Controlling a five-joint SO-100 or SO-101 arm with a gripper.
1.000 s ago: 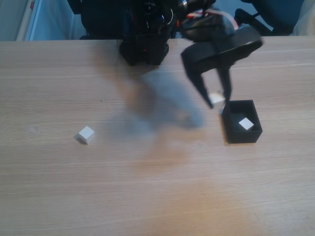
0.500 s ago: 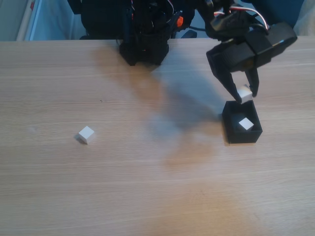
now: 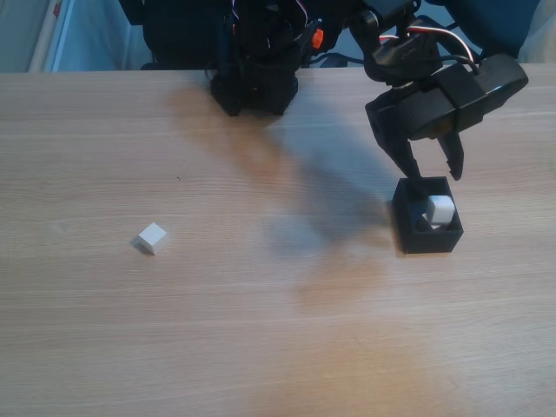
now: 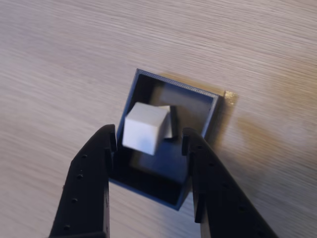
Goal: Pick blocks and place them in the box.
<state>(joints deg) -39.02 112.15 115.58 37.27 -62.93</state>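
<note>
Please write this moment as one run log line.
gripper: open above box | released block: in box | second block: underneath | third block: on table

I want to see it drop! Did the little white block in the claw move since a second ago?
Yes. In the fixed view the block went right and down, from beside the box into it, below the open gripper.

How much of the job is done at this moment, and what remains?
Done: two blocks lie in the box. In hand: nothing; the second block sits below the fingers of the open gripper, in the box and apparently just released. Left: a third block lies alone on the table, far left in the fixed view.
</note>
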